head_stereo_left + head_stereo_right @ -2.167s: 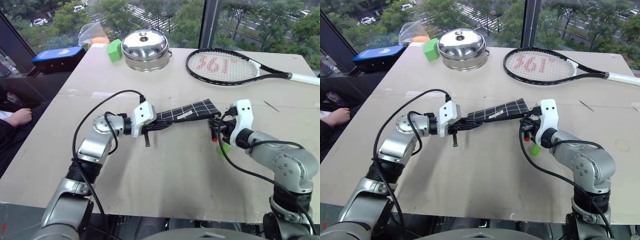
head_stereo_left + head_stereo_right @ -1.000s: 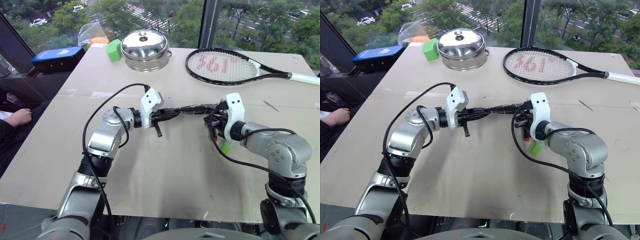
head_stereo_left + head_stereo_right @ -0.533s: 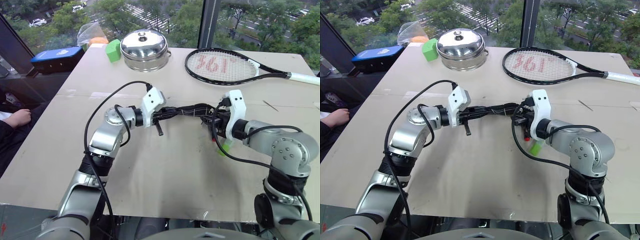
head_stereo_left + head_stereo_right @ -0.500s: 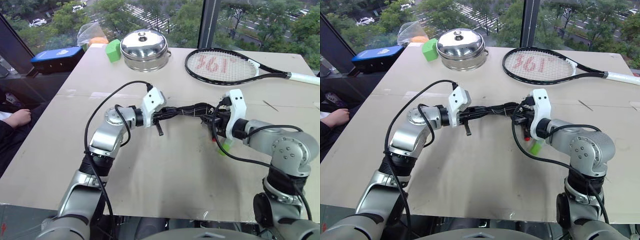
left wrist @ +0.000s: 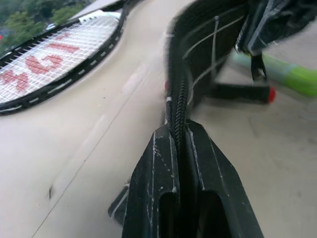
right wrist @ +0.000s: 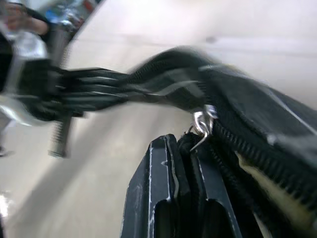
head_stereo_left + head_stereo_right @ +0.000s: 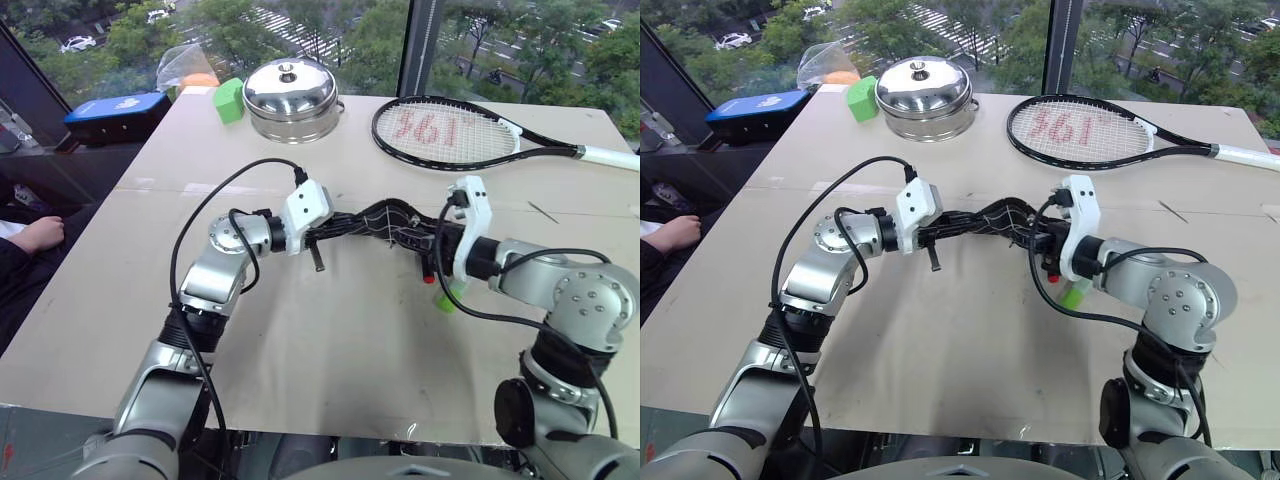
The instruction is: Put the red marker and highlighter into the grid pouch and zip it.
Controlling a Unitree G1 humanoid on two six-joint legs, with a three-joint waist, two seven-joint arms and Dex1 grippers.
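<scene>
Holding the grid pouch [image 7: 385, 222] slack between both clamped grippers.
Your left gripper [image 7: 318, 234] and right gripper [image 7: 432, 243] pinch its ends; the limp fabric buckles, so grip beside the zipper.

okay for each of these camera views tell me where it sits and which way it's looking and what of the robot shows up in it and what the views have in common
Left and right eye views: on the head, looking forward and down at the table; both arms show, holding the grid pouch between them.
Left wrist view: along the left gripper, shut on the pouch edge; beyond lie the red marker, highlighter and racket.
Right wrist view: along the right gripper, shut on the pouch by its zipper pull; the left gripper shows beyond.
Shared: every view shows the pouch.
</scene>
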